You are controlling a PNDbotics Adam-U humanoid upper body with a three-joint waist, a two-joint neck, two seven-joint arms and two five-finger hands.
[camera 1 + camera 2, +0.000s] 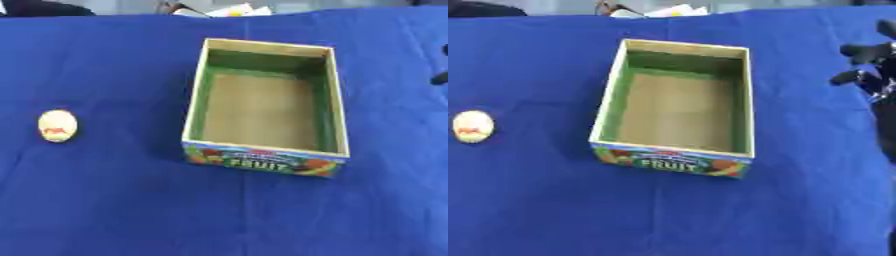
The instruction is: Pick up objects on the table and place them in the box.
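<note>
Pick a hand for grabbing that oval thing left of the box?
Left, probably: the oval object lies far left, box between it and the right hand at the right edge. Left hand isn't visible.

Tablecloth (105, 200): blue cloth, matt. Fruit box (197, 95): cardboard, green-lined walls, plain tan floor, printed front panel. Oval object (58, 125): pale, smooth.

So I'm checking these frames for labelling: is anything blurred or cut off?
Left eye view: soft throughout; the box label shows only "FRUIT", and the oval object has a smeared red mark. Right eye view: equally soft; the right hand is cropped at the edge, and the box casts a faint shadow on its left.
</note>
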